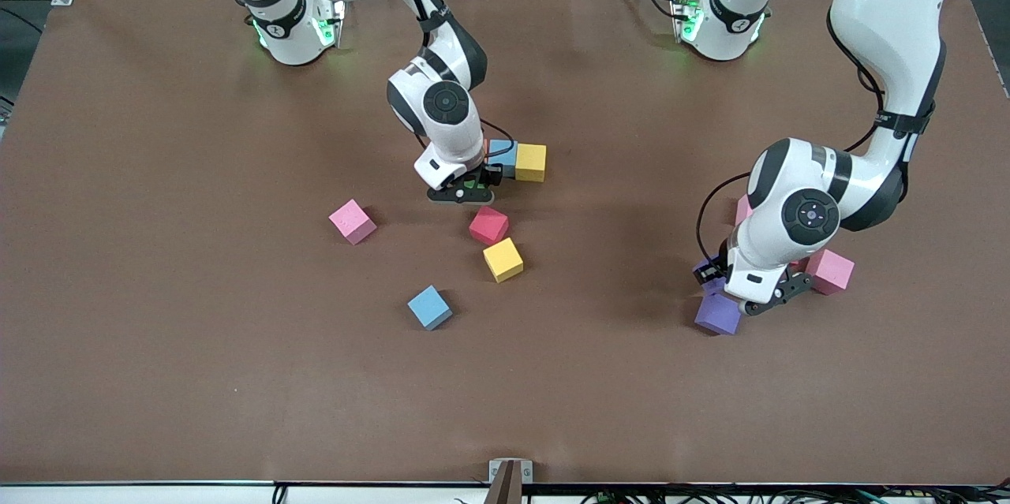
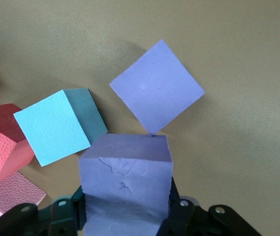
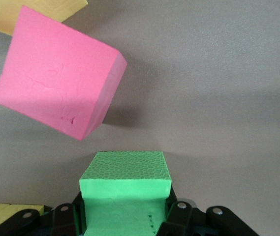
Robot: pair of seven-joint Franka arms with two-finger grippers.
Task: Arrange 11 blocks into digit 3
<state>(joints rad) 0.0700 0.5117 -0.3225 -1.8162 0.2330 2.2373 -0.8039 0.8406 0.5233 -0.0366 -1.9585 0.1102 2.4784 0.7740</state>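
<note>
Both grippers (image 1: 764,300) (image 1: 471,187) clamped: purple block (image 2: 125,194), green block (image 3: 125,191).

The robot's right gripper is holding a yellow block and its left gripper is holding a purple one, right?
Not quite. The block in the right gripper is a green block, not yellow, as the right wrist view shows. The rest is right: the left gripper holds a purple block.
</note>
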